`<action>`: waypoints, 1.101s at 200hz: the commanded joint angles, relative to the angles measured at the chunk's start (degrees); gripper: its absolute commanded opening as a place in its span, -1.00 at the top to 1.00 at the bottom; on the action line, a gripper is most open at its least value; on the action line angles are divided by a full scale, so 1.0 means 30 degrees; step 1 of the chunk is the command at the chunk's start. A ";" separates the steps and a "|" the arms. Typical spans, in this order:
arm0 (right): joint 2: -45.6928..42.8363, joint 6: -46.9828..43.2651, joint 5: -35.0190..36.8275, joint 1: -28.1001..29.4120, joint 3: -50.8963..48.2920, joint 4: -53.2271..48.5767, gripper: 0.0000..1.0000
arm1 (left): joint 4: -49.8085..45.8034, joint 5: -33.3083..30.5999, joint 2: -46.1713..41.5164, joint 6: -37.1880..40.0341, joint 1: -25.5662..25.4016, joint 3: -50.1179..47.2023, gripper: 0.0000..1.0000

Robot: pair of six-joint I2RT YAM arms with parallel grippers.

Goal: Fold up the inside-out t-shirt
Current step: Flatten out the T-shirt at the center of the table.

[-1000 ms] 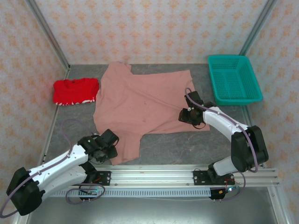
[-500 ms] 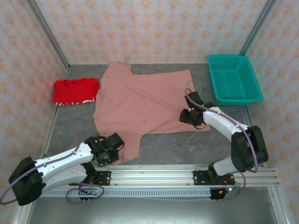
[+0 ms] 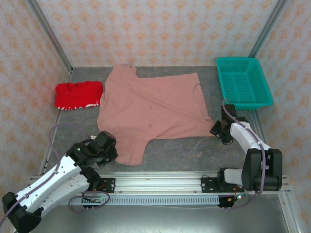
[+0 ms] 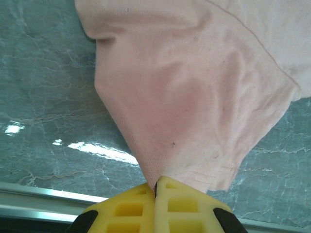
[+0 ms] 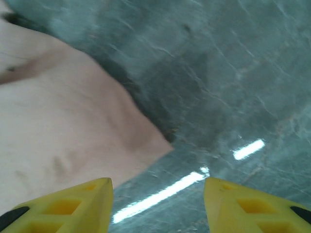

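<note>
The inside-out t-shirt point(image 3: 150, 107), dusty salmon pink, lies spread flat across the middle of the grey table. My left gripper point(image 3: 110, 148) is at its near left flap. In the left wrist view the yellow fingers point(image 4: 156, 185) are pressed together with a pinch of the pink cloth point(image 4: 194, 97) between them, and the fabric fans upward from the tips. My right gripper point(image 3: 217, 130) sits at the shirt's near right corner. In the right wrist view it point(image 5: 158, 187) stands open above bare table, with the shirt's corner point(image 5: 73, 126) just ahead and to the left of the gap.
A bright red garment point(image 3: 77, 94) lies bunched at the left edge of the table. A teal basket point(image 3: 243, 81) stands at the back right. The metal rail point(image 3: 194, 182) with both arm bases runs along the near edge. Patterned walls close in three sides.
My left gripper has shut on the shirt's near left flap and lifted it slightly. My right gripper has moved off the shirt, right and nearer, to its near right corner.
</note>
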 commanded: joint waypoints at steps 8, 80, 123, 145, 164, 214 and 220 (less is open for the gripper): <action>0.0044 0.0633 -0.0081 -0.0212 -0.0606 0.0409 -0.03 | -0.1273 -0.0126 0.0335 0.1204 0.0335 0.1407 1.00; 0.2113 0.0629 -0.1192 -0.0276 -0.0170 0.2335 0.10 | -0.0531 0.0078 0.0841 0.1952 0.0584 0.1172 1.00; 0.2965 0.0545 -0.1195 -0.0275 0.0583 0.2475 0.12 | -0.0635 0.0002 0.0872 0.2232 0.0788 0.1290 1.00; 0.3122 0.0375 -0.0880 -0.0307 0.0951 0.2443 0.28 | -0.0935 -0.0208 0.0771 0.2398 0.0917 0.1502 1.00; 0.3414 0.0231 -0.0730 -0.0405 0.1200 0.2291 0.57 | -0.1309 -0.0566 0.0532 0.2664 0.1190 0.1938 1.00; 0.1483 0.0251 -0.0567 -0.0483 0.0460 0.1536 0.97 | -0.2950 -0.1238 0.0286 0.4515 0.3125 0.4210 1.00; 0.1187 0.0333 -0.0690 -0.0482 0.0297 0.1401 0.97 | -0.3138 -0.1341 0.0300 0.4766 0.3370 0.4588 1.00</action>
